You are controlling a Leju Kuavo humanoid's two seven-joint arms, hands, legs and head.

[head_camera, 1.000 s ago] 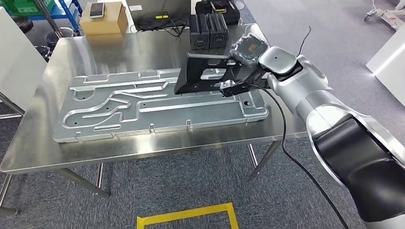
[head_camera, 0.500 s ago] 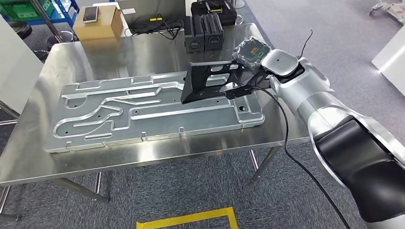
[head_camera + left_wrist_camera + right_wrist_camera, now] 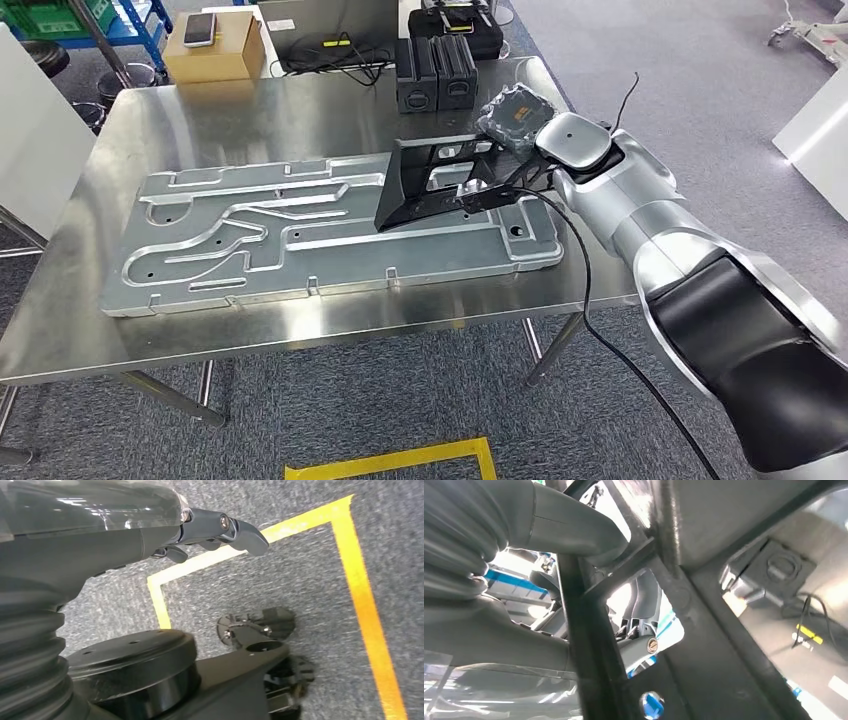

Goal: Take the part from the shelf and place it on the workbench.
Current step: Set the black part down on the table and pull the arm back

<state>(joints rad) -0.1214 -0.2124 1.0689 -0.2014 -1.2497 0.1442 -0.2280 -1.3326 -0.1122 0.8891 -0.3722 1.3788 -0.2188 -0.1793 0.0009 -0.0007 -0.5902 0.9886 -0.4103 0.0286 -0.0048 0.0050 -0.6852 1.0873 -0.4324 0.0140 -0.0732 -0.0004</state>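
A stainless steel table [image 3: 300, 110] stands on grey carpet [image 3: 400, 400], and most of its top is taken by a long machined aluminium plate [image 3: 250, 240] with curved raised channels and small holes. The robot's silver right arm [image 3: 640, 210] reaches in over the table's right end. Its right hand [image 3: 500, 180] holds the black part [image 3: 425, 185], a flat frame-like bracket with cut-out windows, tilted with its lower edge down against the right end of the aluminium plate and its upper edge raised toward the hand. In the right wrist view the thick grey thumb [image 3: 574, 530] lies along one bar of the part [image 3: 704, 595] and darker fingers [image 3: 644, 605] show through a window in it, so the fingers are wrapped around the frame. Behind the part, at the table's far edge, two black boxes [image 3: 437, 72] stand side by side. A cardboard box [image 3: 215, 52] with a phone [image 3: 199, 29] lying on top sits at the far left corner. The left hand [image 3: 210, 530] hangs over the carpet above a yellow tape line [image 3: 350, 570], its fingers loosely bent and apart with nothing in them.
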